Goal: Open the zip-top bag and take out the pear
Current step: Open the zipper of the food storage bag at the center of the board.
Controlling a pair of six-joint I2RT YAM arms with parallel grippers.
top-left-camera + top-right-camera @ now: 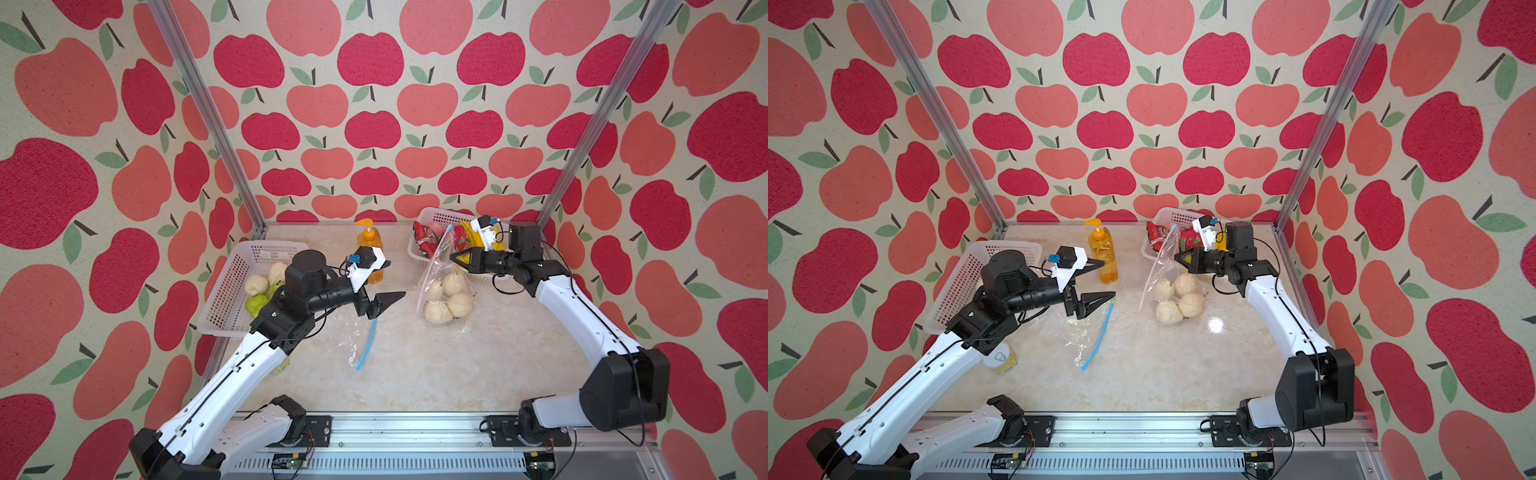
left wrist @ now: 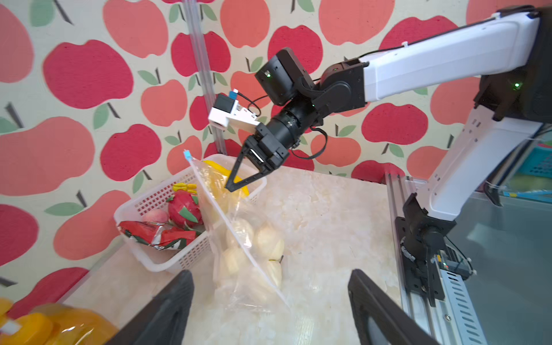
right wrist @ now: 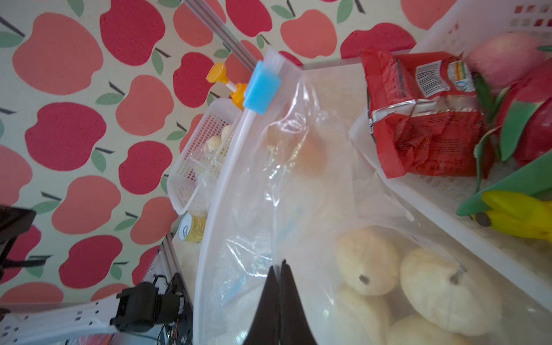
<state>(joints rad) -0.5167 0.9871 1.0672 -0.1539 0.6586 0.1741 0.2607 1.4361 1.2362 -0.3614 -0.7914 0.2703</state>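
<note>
Near on the bench (image 1: 415, 374), a spare empty bag (image 1: 353, 332) lay flat. Above it hung the left gripper (image 1: 395, 279), jaws wide, holding nothing. Farther back, the right gripper (image 1: 455, 257), jaws pinched on the zip-top bag (image 1: 436, 270), held it up. Four pears (image 1: 451, 301) sat inside, none out. The mouth looked partly parted. Extraction remained.

We see the clear zip-top bag (image 1: 437, 259) right of centre in both top views, top edge raised; blue slider (image 3: 262, 89) at its peak; four pale pears (image 1: 451, 296) fill its bottom.
</note>
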